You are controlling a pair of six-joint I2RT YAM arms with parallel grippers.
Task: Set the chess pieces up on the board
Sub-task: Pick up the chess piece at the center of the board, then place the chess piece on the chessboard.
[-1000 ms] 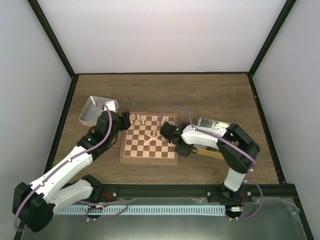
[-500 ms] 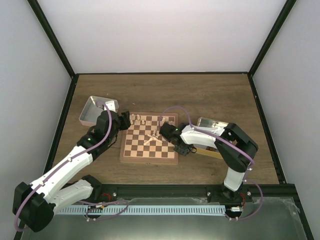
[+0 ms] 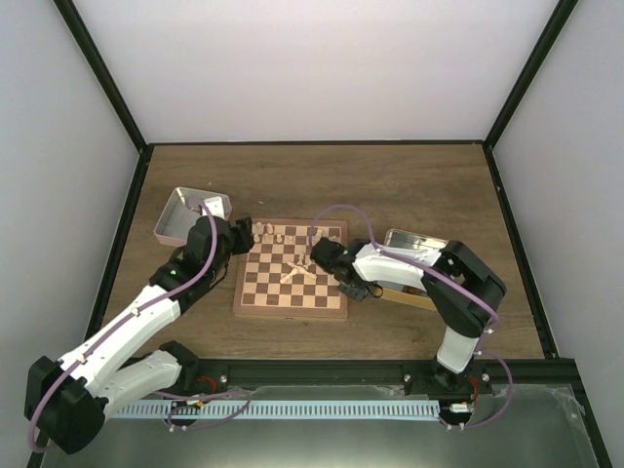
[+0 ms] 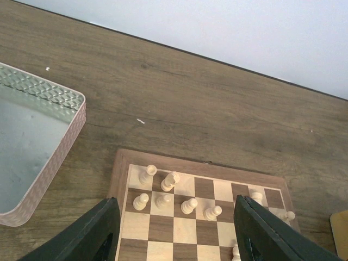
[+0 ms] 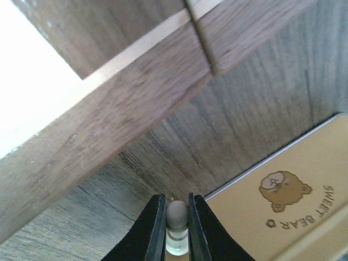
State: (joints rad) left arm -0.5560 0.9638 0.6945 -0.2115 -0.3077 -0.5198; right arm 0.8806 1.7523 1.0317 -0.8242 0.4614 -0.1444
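The board [image 3: 291, 292] lies mid-table; its far-left corner shows in the left wrist view [image 4: 179, 239]. Several cream chess pieces [image 3: 283, 234] stand along its far rows, also seen in the left wrist view [image 4: 189, 205], and a few lie loose near the middle [image 3: 297, 271]. My left gripper [image 3: 244, 234] hovers open and empty over the board's far-left corner [image 4: 182, 242]. My right gripper [image 3: 357, 290] is just off the board's right edge, low over the table. It is shut [image 5: 176, 228] on a small cream pawn [image 5: 176, 215] with a round head.
A shallow pink-rimmed tray [image 3: 185, 216] [image 4: 32, 157] sits left of the board. A metal tray [image 3: 414, 244] and a yellow lid with a bear print [image 5: 283, 206] lie right of the board, close to the right gripper. Black frame posts and white walls enclose the table.
The right wrist has shifted slightly left along the board's right edge with the pawn just now gripped. The left arm has not visibly moved.
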